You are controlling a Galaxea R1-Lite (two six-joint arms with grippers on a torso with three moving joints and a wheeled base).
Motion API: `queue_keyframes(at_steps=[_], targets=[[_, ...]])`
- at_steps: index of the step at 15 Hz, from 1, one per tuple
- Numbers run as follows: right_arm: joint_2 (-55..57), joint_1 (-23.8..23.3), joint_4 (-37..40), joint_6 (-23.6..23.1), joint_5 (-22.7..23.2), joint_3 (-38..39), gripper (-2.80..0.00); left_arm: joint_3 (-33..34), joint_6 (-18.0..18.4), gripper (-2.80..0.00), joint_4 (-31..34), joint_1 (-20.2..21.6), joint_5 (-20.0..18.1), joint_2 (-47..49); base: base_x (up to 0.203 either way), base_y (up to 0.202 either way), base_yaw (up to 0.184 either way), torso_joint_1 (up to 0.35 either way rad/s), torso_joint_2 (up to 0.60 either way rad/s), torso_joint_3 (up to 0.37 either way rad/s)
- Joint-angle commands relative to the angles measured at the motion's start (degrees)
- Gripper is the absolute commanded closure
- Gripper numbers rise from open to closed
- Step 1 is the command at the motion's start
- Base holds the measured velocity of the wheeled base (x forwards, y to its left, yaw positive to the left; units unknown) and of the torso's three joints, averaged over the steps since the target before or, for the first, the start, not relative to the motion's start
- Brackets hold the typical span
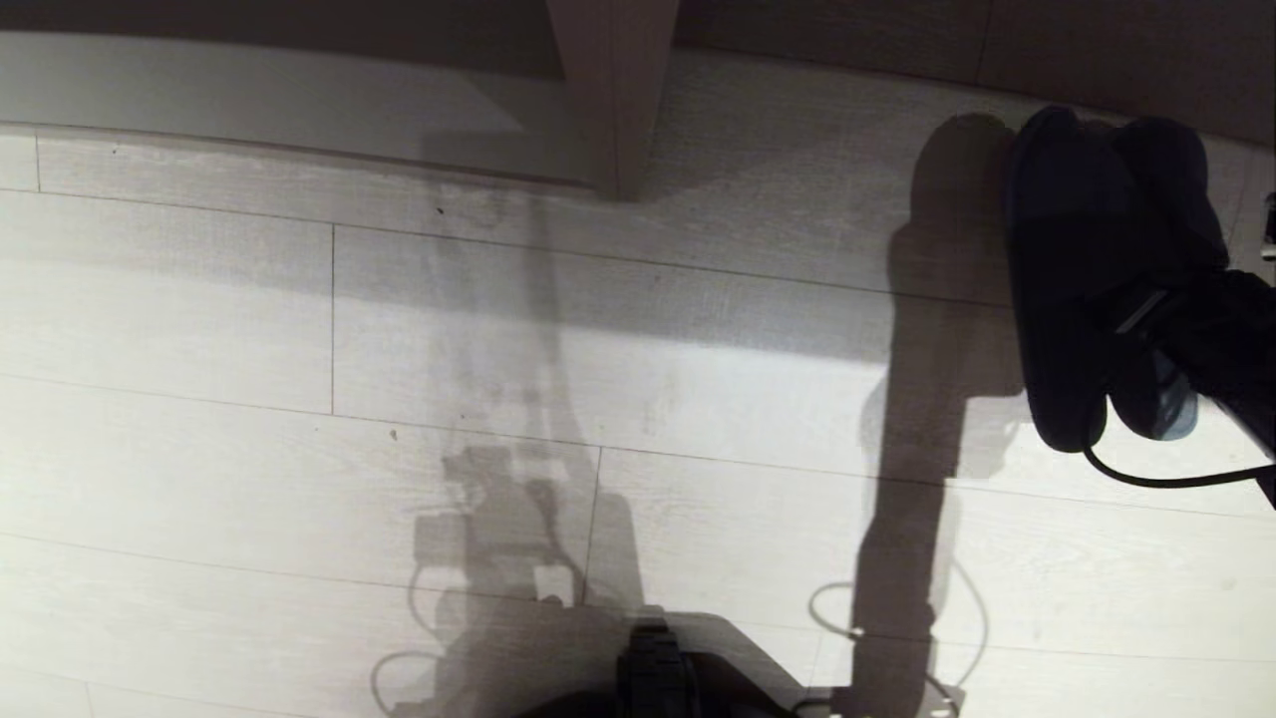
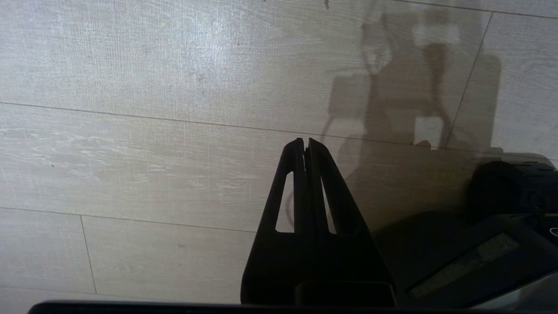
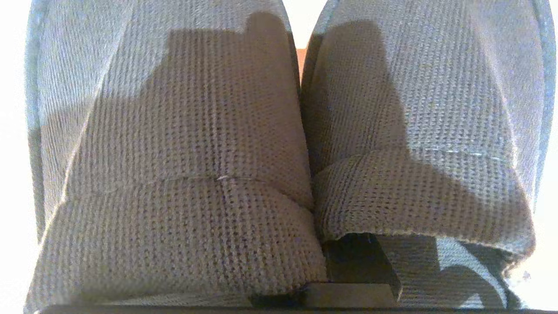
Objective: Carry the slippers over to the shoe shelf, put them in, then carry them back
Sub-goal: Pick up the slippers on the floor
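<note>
The slippers (image 1: 1067, 259) are a dark pair pressed side by side at the right edge of the head view, toes pointing toward the far wall. My right gripper (image 1: 1136, 319) is shut on them from behind, pinching their inner sides together. Up close in the right wrist view the slippers (image 3: 187, 144) are grey woven fabric filling the picture, and one dark finger (image 3: 362, 261) reaches into the opening of one slipper. They cast a long shadow on the floor beside them. The shoe shelf (image 1: 249, 100) runs along the top left, its upright divider panel (image 1: 613, 90) to the left of the slippers. My left gripper (image 2: 305, 141) hangs shut over bare floor.
Pale wood-grain floor boards (image 1: 598, 349) fill the middle. A dark wall strip (image 1: 947, 40) runs along the top right. A black cable (image 1: 1166, 481) loops under my right arm. My own dark base (image 1: 653, 673) shows at the bottom centre.
</note>
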Motion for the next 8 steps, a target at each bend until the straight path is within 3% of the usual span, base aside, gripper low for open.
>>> queue_keyframes(at_steps=[1, 4, 8], targets=[[-5.95, -0.23, -0.07, 0.06, 0.56, 4.77, 0.00, 0.00, 0.00, 0.00, -0.01, 0.00, 0.00, -0.04, 0.000, 0.000, 0.000, 0.000, 0.00, 0.000], [-13.82, -0.31, 2.59, 0.41, 4.20, 11.58, 0.00, 0.00, 0.03, 0.00, -0.01, 0.00, 0.00, 0.04, 0.000, 0.000, 0.000, 0.000, 0.00, 0.000], [-25.95, -0.26, 8.48, 0.57, 5.54, 16.96, 0.00, 0.00, 0.00, 0.00, -0.01, 0.00, 0.00, 0.04, 0.000, 0.000, 0.000, 0.000, 0.00, 0.000]])
